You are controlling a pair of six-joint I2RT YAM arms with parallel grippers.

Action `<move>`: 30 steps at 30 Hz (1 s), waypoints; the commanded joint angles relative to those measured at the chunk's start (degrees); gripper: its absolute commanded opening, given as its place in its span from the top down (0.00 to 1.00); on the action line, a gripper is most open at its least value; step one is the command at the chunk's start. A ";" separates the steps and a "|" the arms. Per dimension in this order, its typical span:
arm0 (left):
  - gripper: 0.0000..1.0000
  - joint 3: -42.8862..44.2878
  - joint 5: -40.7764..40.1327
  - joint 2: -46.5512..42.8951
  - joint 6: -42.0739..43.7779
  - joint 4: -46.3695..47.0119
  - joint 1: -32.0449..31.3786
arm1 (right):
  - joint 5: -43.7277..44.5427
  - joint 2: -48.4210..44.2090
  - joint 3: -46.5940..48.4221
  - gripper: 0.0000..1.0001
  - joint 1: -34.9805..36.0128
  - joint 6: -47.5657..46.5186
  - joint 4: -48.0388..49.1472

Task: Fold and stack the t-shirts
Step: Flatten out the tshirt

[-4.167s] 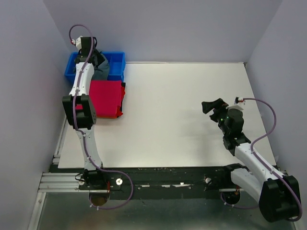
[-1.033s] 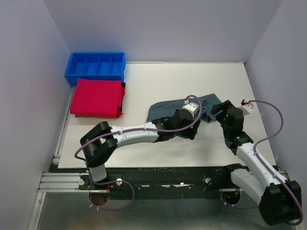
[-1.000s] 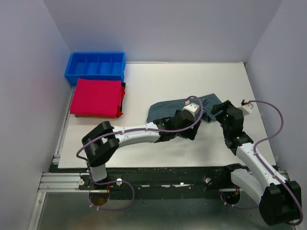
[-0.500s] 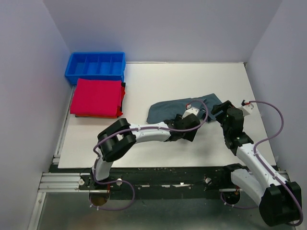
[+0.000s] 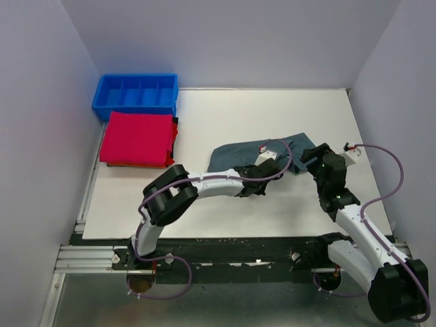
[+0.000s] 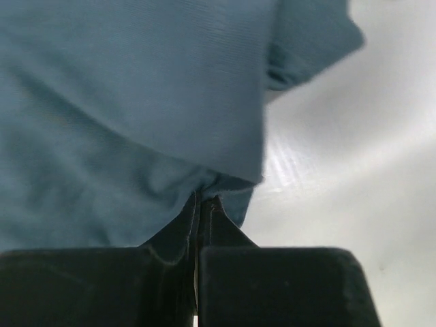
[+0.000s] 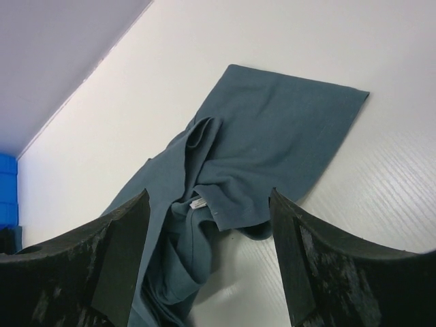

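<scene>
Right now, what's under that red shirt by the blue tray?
A thin dark edge peeks from under the red shirt on its right side; the shirt covers the rest, so I cannot identify it.

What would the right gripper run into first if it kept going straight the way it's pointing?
Most likely the grey-blue t-shirt, lying crumpled on the table ahead of the right gripper and its open jaws; how far ahead is unclear.
</scene>
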 commanded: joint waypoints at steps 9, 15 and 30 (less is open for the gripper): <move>1.00 1.55 4.24 -24.26 7.14 -9.89 18.91 | 4.33 5.59 0.36 0.27 -0.92 9.05 -5.17; 1.00 -0.38 8.81 -28.92 8.28 -9.98 27.00 | 4.95 9.19 4.40 0.33 -3.20 10.28 -11.23; 1.00 -16.46 10.04 -37.36 3.71 1.70 32.90 | -11.22 26.85 12.31 0.33 -13.93 14.67 -11.85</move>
